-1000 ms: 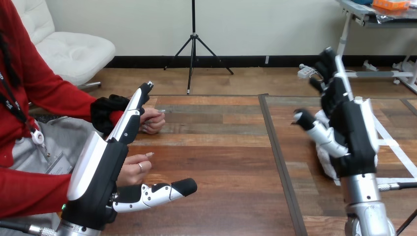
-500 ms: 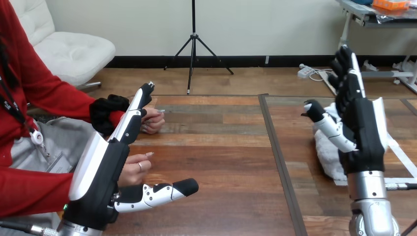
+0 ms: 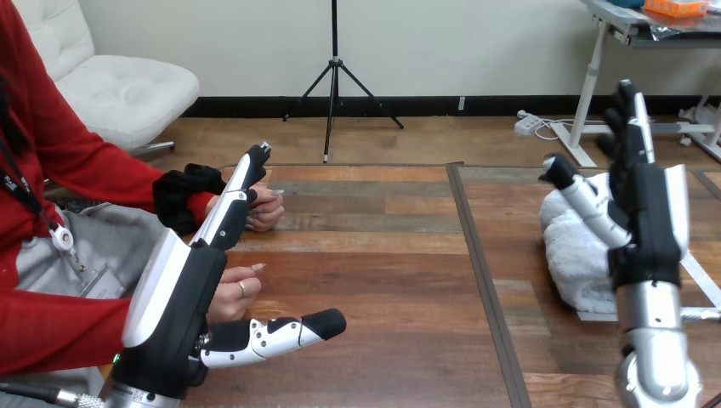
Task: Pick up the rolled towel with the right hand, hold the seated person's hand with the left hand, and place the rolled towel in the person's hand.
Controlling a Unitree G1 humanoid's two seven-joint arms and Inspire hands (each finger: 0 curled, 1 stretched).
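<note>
Presently my left hand stands on edge over the left side of the table, white back shell turned toward the left edge. Its fingers are straight and together, pointing toward the far edge, and its thumb is stretched out flat toward the right; it has hold of nothing. Two hands of the seated person rest at the left edge. The person's farther hand, loosely curled, lies just behind my fingertips as seen from my head; the person's nearer hand lies close against my palm, partly hidden by it. Whether my left hand touches either one I cannot tell, and no finger or thumb of mine curls round them. A dark seam crosses the table from near edge to far edge; everything named so far lies left of it. Right of the seam, close to the right edge, lies the rolled towel, white and on its side on the wood, beside strips of white tape. My right hand is upright at the towel's right side, palm facing left, fingers straight and pointing up, thumb spread toward the left across the towel's upper part as seen; the hand is wide open and grips nothing. Whether it touches the towel I cannot tell
</note>
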